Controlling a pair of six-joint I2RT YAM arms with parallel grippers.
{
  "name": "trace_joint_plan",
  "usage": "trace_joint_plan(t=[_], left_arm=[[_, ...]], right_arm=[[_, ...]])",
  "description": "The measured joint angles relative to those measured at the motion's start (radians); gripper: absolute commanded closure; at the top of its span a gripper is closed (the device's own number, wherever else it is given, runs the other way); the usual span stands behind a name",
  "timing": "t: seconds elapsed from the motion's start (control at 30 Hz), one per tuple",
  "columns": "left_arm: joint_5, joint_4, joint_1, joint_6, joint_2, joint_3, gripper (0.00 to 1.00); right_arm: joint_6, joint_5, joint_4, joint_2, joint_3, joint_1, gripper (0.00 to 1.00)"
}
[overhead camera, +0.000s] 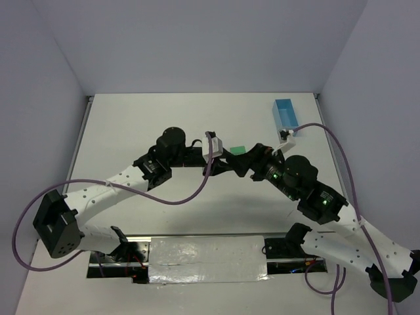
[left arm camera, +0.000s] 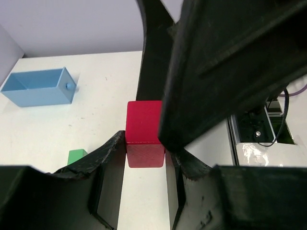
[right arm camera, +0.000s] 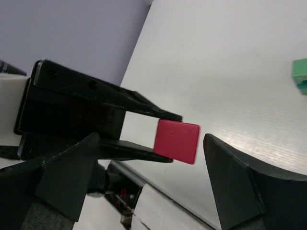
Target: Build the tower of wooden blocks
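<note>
A red block (left arm camera: 144, 130) sits between the fingertips of my left gripper (left arm camera: 145, 143), which is shut on it and holds it above the table. In the right wrist view the red block (right arm camera: 176, 140) shows one square face, gripped by the left gripper's black fingers (right arm camera: 139, 104). My right gripper (right arm camera: 152, 139) is open, its two fingers wide apart on either side of the red block and not touching it. The two grippers meet at mid-table, left gripper (overhead camera: 228, 162) against right gripper (overhead camera: 245, 163). One green block (overhead camera: 237, 149) lies on the table just behind them and also shows in the left wrist view (left arm camera: 76, 156).
A light blue tray (overhead camera: 286, 115) stands at the back right, and it shows in the left wrist view (left arm camera: 38, 87). Purple cables loop around both arms. A foil-covered strip (overhead camera: 207, 259) lies at the near edge between the arm bases.
</note>
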Motion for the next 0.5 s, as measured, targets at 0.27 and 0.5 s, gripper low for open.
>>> trace_joint_plan(t=[0.27,0.5], left_arm=[[-0.029,-0.106,0.035,0.051,0.123,0.129,1.00],[-0.030,-0.266,0.150,0.080,0.435,0.476,1.00]], right_arm=[[-0.053,0.041,-0.132,-0.093,0.012,-0.198,0.00],[-0.148,0.014,-0.211,-0.122,0.050,-0.394,0.00]])
